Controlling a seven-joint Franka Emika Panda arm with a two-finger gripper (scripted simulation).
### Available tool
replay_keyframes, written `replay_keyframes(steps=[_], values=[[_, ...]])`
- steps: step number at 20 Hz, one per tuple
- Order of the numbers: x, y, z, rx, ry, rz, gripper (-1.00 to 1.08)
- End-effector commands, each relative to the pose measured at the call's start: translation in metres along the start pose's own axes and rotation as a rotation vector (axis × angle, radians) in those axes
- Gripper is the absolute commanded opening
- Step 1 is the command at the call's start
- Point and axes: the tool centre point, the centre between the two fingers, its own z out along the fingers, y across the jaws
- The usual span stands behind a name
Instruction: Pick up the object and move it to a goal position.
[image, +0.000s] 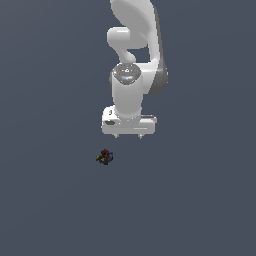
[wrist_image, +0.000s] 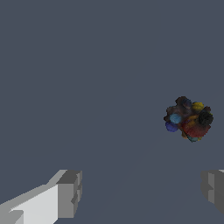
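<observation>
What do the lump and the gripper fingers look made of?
Lump: matte, bumpy cluster of red, yellow, blue and black blobs; the material is unclear in this render. Fingers: flat grey, hard-edged blocks with no shine, possibly plastic or metal. Gripper is open.

One speckled lump (image: 104, 157), one white arm (image: 134, 55), one claw (image: 128, 136) with two fingers (wrist_image: 69, 194)

The white Panda arm (image: 135, 45) reaches down from the top of the exterior view, its wrist vertical, and its gripper (image: 128, 135) points straight down with the grey fingers (wrist_image: 69, 192) spread wide apart, holding nothing.
</observation>
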Motion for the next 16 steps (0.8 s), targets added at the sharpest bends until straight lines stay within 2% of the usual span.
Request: replay_keyframes(steps=[1, 10, 16], values=[[0.000, 0.000, 0.000, 0.000, 0.000, 0.000, 1.00], [0.011, 0.016, -0.020, -0.031, 0.050, 0.007, 1.00], [0.011, 0.017, -0.019, -0.031, 0.048, -0.004, 1.00]])
